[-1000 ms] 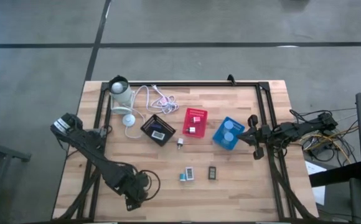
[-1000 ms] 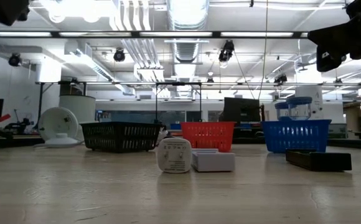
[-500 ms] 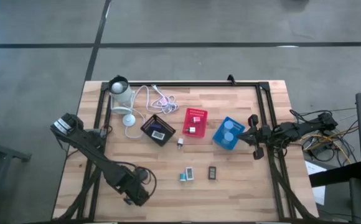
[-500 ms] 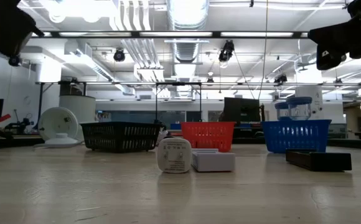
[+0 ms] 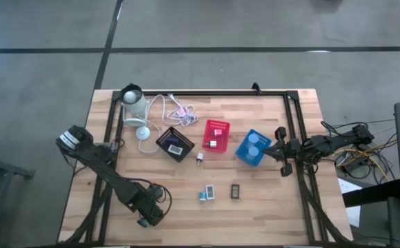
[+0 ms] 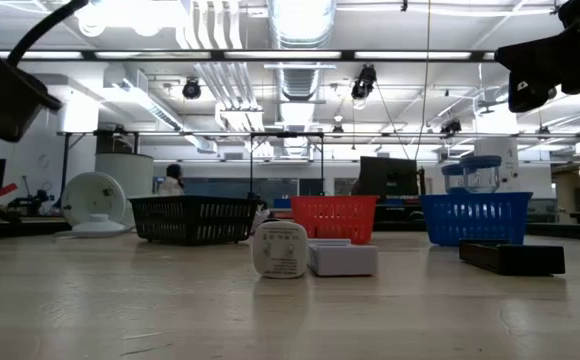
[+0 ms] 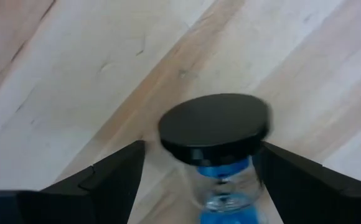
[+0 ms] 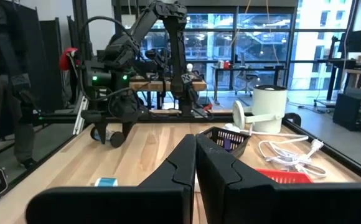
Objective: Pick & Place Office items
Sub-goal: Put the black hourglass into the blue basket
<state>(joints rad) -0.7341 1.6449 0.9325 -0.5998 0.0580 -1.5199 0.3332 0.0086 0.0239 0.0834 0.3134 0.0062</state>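
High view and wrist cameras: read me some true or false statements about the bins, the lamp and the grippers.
1. The red bin lies between the black bin and the blue bin. True.
2. The blue bin is empty. False: two pale-blue round pieces lie in it.
3. The right gripper is shut. True.
4. The lamp stands beside the blue bin. False: it stands past the black bin, on the left arm's side.
5. The jar between the left gripper's fingers has a white lid. False: its lid is black.
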